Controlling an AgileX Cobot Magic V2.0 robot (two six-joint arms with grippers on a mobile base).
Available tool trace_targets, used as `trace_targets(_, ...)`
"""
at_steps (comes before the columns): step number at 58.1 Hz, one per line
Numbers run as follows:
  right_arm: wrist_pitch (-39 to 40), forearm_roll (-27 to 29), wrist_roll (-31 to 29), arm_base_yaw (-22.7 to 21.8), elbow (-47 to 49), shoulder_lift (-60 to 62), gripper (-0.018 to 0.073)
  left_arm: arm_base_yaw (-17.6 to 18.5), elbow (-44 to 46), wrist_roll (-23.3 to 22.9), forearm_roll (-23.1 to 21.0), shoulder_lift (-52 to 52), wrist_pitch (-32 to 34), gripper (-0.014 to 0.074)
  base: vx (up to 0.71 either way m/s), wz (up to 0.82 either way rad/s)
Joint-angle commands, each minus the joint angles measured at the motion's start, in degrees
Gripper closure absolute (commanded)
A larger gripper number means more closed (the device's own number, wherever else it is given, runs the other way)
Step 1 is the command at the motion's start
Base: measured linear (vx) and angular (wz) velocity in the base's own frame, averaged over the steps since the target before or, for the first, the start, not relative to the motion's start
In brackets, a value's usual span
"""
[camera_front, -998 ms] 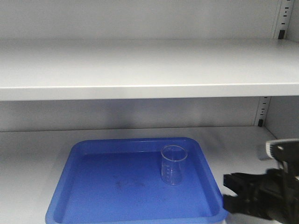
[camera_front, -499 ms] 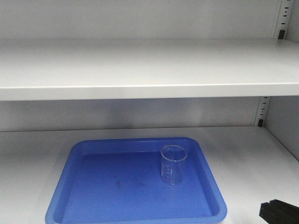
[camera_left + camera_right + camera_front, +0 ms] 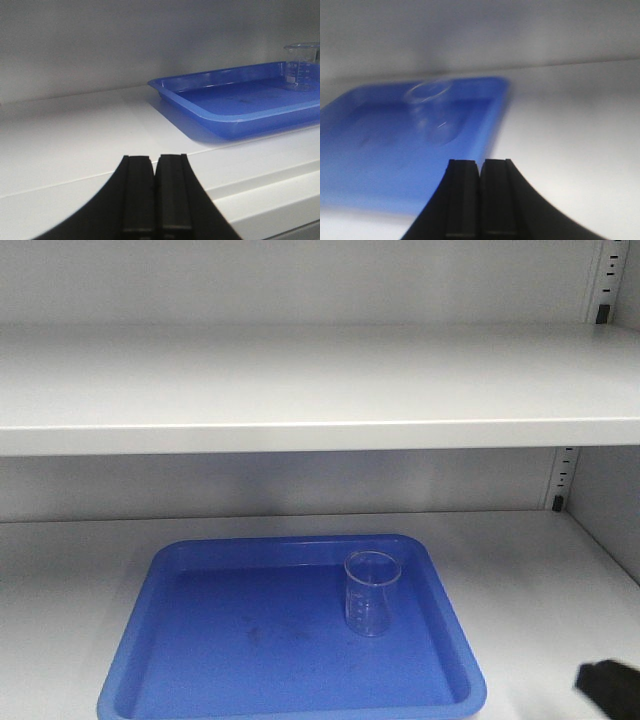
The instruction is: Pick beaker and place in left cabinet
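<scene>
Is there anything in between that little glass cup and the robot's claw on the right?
Nothing visible does. The beaker stands upright in the blue tray on the cabinet shelf. The right gripper, fingers together, faces it across bare shelf and the tray's low rim.

left hand: fingers pressed together, nothing between them, low at the frame's bottom edge | worktop: pale shelf of the left cabinet with grey back wall | blue tray: right of hand, flat on worktop | beaker: upright in tray's far right end, cut by frame edge
</scene>
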State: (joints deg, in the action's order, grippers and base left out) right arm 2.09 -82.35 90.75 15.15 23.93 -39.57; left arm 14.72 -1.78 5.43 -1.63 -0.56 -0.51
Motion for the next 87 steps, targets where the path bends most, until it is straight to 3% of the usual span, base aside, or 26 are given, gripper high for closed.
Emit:
trace_targets(1,-11.29,26.12,-24.13,-0.22,1.74,-0.3,0.0564,0.22,-0.94,-0.19,-0.47,-1.09,4.81,0.0595,0.0,0.0)
trace_targets(3,-15.04,36.85,-34.17,-0.22,1.74,-0.16,0.0564,0.22,-0.94,-0.19,-0.47,-1.09,4.81,0.0595,0.0,0.0)
trace_targets(8,-19.34,51.5,-53.74,-0.22,1.74,0.92,0.0564,0.22,-0.94,-0.19,-0.47,-1.09,4.81,0.0595,0.0,0.0)
trace_targets(11,-20.09,56.69,-62.82,-0.22,1.74,1.82,0.0564,0.22,-0.94,-0.19,-0.47,-1.09,4.81,0.0595,0.0,0.0)
trace_targets(17,-19.22,61.61,-70.47,-0.22,1.74,4.5,0.0564,0.22,-0.94,-0.19,-0.47,-1.09,4.81,0.0595,0.0,0.0)
trace_targets(28,-7.29,63.92,-71.69,-0.79,-6.03,12.6,0.0564,0.22,-0.94,-0.19,-0.47,-1.09,4.81,0.0595,0.0,0.0)
trace_targets(38,0.63,80.31,-79.04,-6.82,-17.86,21.3,0.0564,0.22,-0.94,-0.19,-0.47,-1.09,4.81,0.0595,0.0,0.0)
trace_targets(42,0.56,82.82,-81.06,-9.59,-20.42,25.24,0.0564,0.22,-0.94,-0.19,-0.47,-1.09,4.81,0.0595,0.0,0.0)
trace_targets(54,-0.05,81.8,-81.34,-12.19,-26.17,35.69,0.0564,0.22,-0.94,-0.19,-0.47,-1.09,4.81,0.0595,0.0,0.0)
trace_targets(60,-5.25,81.89,-81.39,-12.19,-26.02,41.25,0.0564,0.22,-0.94,-0.19,-0.47,-1.09,4.81,0.0595,0.0,0.0)
trace_targets(87,-6.86,82.35,-81.39,-12.19,-26.02,40.84,0.0564,0.22,-0.94,-0.19,-0.47,-1.09,4.81,0.0595,0.0,0.0)
